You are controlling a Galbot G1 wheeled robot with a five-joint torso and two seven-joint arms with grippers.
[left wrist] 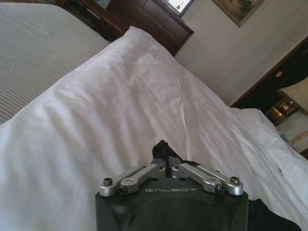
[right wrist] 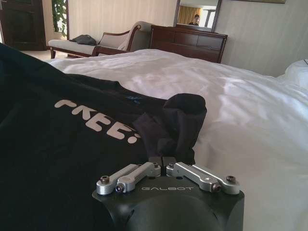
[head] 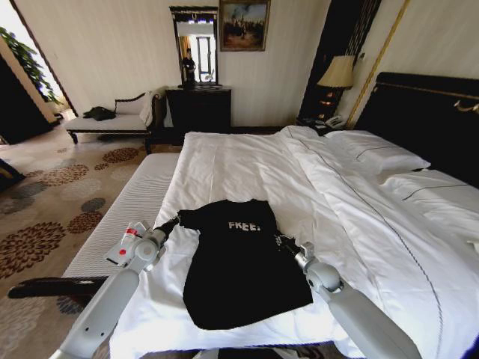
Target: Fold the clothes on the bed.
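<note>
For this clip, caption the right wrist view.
Right hand shut on the black T-shirt's sleeve over the white bed.

I see pale striped walls, a dark dresser [head: 199, 107] under a mirror [head: 194, 46], a painting [head: 243, 24], a chaise [head: 112, 120], a lit lamp [head: 337, 72], and floral carpet [head: 52, 202].

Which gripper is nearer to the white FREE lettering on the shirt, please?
Right, clearly. The right gripper pinches the sleeve just beside the lettering; the left gripper holds the opposite sleeve, farther off.

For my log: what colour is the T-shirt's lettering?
White, on the black T-shirt; clearest in the right wrist view.
</note>
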